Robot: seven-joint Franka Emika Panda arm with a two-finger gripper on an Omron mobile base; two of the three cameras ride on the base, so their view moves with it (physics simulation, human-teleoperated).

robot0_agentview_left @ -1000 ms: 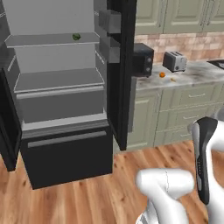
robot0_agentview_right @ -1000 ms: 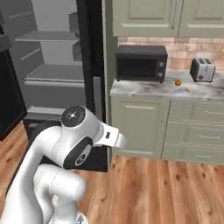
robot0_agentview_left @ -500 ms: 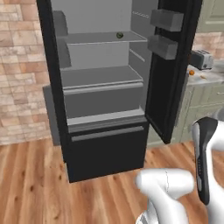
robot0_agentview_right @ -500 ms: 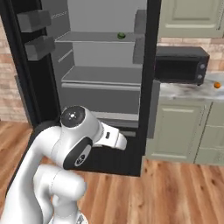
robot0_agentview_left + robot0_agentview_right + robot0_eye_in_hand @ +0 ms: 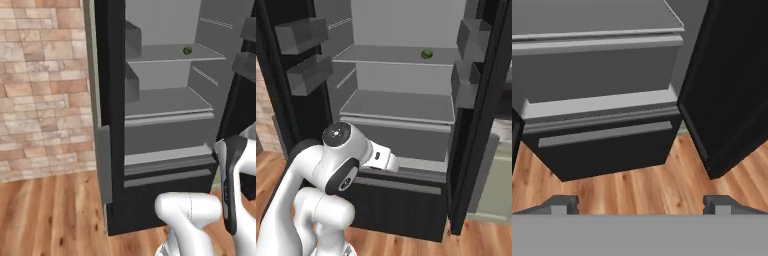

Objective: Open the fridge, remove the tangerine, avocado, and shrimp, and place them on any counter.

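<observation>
Swung left with the base since the earlier frames: counter and microwave gone from the left base view, brick wall (image 5: 45, 85) now at the left of the left base view. Nearest, gripper (image 5: 642, 202) spread wide, grasping nothing, its dark fingertips (image 5: 562, 202) well apart over the wood floor (image 5: 637, 187). Beyond, fridge (image 5: 401, 100) standing tall, long axis vertical, both doors swung open, front facing the robot. Bottom drawer (image 5: 602, 150) shut, its grey handle (image 5: 604, 134) running horizontally. Higher and farther back, light grey shelves stacked level. Farthest, avocado (image 5: 427, 53) resting on the upper shelf toward its right, also seen at (image 5: 187, 50); roundish, no long axis to be told. Door bins (image 5: 301, 35) on the open doors.
</observation>
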